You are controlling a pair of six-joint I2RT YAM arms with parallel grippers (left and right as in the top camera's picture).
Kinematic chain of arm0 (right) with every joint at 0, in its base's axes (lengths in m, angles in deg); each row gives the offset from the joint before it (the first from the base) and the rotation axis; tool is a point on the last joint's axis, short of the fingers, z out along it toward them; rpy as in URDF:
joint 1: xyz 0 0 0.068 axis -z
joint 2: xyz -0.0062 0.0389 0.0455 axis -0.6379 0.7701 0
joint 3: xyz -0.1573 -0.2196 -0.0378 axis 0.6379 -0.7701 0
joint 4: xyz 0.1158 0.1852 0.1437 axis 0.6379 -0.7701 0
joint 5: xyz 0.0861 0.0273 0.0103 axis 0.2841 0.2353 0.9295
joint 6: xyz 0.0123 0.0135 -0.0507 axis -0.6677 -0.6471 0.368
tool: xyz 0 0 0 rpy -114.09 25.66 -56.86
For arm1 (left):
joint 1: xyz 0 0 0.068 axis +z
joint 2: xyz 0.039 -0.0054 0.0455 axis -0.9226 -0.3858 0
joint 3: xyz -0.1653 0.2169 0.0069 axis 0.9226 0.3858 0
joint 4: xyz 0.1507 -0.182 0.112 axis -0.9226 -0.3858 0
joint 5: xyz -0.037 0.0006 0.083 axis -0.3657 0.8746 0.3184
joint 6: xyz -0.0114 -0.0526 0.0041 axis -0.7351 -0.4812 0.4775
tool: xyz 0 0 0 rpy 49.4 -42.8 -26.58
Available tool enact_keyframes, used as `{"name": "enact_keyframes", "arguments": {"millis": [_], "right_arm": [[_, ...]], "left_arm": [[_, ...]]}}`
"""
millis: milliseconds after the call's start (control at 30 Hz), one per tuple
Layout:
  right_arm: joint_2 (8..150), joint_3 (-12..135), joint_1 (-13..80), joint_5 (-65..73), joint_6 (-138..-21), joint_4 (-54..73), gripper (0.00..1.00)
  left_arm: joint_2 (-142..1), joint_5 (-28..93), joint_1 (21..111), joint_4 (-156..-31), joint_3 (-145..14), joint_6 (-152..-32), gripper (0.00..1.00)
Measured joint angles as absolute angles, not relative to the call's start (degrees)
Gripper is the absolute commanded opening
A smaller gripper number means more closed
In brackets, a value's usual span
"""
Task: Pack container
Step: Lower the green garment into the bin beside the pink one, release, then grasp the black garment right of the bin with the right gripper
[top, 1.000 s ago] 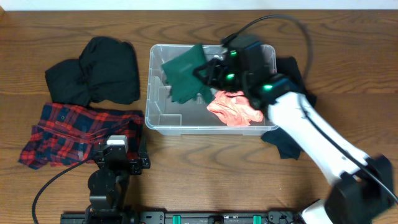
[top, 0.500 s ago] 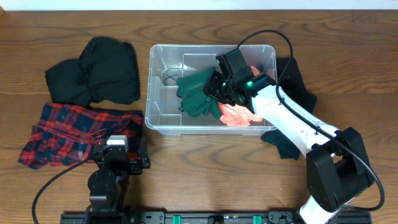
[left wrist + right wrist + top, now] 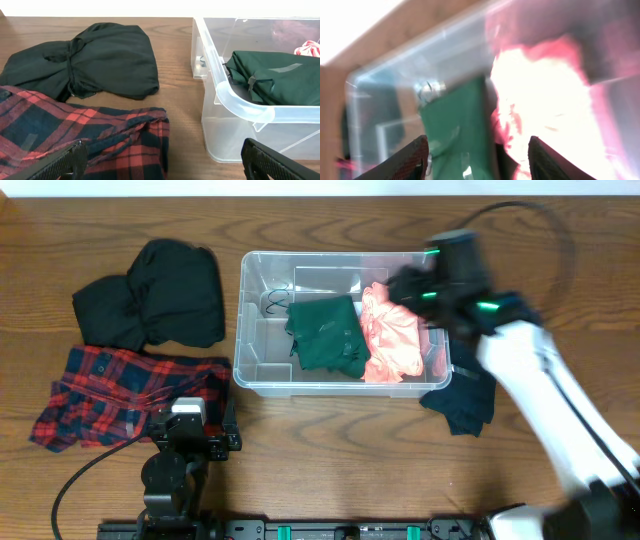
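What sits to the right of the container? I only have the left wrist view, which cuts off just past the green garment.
Observer: A dark garment lies beside the container, at its right front corner.
Operator: Where is the other arm?
Observer: The right gripper hovers over the container's right end, its jaws open and empty. It is blurred in the overhead view.
Operator: How much of that pink cloth is inside?
Observer: The pink garment fills the container's right part, lying against the green garment.
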State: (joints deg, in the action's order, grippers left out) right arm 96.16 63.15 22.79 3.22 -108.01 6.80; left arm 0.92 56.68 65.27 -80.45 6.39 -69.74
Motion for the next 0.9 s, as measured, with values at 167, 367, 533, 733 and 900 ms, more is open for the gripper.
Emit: {"name": "enact_keyframes", "arguments": {"millis": [167, 367, 533, 733, 900], "right_arm": [[86.63, 63.46, 34.31, 2.98, -102.06, -0.34, 0.95], [89.41, 63.44, 48.34, 2.79, -93.69, -11.62, 0.99], [96.77, 62.08, 53.83, 2.98, -89.21, -11.86, 0.99], [108.23, 59.11, 54.46, 5.10, -85.28, -6.99, 0.99], [115.39, 59.02, 54.46, 6.85, -82.20, -3.54, 0.99]], "left_arm": [[0.92, 56.68, 65.27, -80.45, 6.39, -69.74, 0.98], [0.92, 56.68, 65.27, -80.43, 6.39, -69.72, 0.98], [0.92, 56.68, 65.27, -80.45, 6.39, -69.74, 0.98], [0.92, 56.68, 65.27, -80.45, 6.39, -69.74, 0.98], [0.92, 56.68, 65.27, -80.45, 6.39, -69.74, 0.98]]}}
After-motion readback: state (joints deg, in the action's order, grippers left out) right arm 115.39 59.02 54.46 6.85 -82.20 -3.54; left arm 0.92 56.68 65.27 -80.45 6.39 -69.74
